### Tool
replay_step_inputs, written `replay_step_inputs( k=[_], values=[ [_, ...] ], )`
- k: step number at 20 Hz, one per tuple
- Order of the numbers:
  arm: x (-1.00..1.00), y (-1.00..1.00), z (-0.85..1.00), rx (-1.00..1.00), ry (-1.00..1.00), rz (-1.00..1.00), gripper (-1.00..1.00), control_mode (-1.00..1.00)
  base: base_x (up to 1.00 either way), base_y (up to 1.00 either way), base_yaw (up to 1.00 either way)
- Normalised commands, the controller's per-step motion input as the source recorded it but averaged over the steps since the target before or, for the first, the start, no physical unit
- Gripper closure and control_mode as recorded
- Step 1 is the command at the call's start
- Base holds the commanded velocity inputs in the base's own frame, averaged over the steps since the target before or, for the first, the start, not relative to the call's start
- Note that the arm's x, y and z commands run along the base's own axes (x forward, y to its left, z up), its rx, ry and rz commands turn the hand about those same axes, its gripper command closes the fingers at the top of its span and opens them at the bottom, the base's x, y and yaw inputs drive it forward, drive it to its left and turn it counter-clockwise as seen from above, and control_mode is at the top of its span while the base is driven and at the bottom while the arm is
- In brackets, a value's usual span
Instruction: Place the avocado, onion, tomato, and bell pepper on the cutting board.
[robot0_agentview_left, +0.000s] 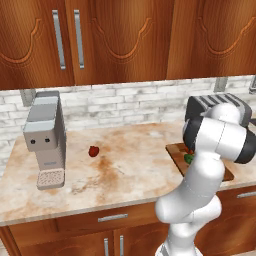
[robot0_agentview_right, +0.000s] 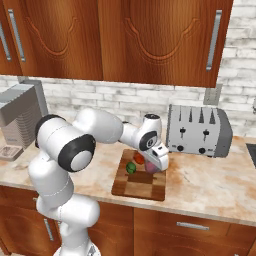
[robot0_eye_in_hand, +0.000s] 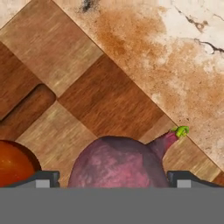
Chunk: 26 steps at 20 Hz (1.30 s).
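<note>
Reaching over cutting board (robot0_agentview_right: 142, 186), pincer (robot0_eye_in_hand: 113, 178) straddling onion (robot0_eye_in_hand: 118, 161)

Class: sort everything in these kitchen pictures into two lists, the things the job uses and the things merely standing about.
Job: cutting board, avocado, tomato, onion, bell pepper (on the counter, off the board), gripper.

Standing about: toaster, coffee machine, wall cabinets.
</note>
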Motion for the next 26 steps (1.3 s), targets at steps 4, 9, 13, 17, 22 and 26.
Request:
replay_step_inputs(
  k=[4, 9, 13, 17, 22, 26],
  values=[
    [0.00, 0.00, 0.31, 0.00, 0.00, 0.00, -1.00, -1.00, 0.00, 0.00, 0.00],
    [-0.15, 0.00, 0.72, 0.00, -0.05, 0.01, -1.00, -1.00, 0.00, 0.00, 0.00],
    [-0.41, 0.14, 0.59, 0.00, -0.07, 0.07, -1.00, -1.00, 0.00, 0.00, 0.00],
    [-0.56, 0.48, 0.49, 0.00, -0.10, 0.12, -1.00, -1.00, 0.00, 0.00, 0.00],
    [-0.65, 0.57, 0.55, 0.00, -0.14, 0.13, -1.00, -1.00, 0.00, 0.00, 0.00],
    [-0.67, 0.66, 0.74, 0.00, -0.14, 0.17, -1.00, -1.00, 0.00, 0.00, 0.00]
  ],
)
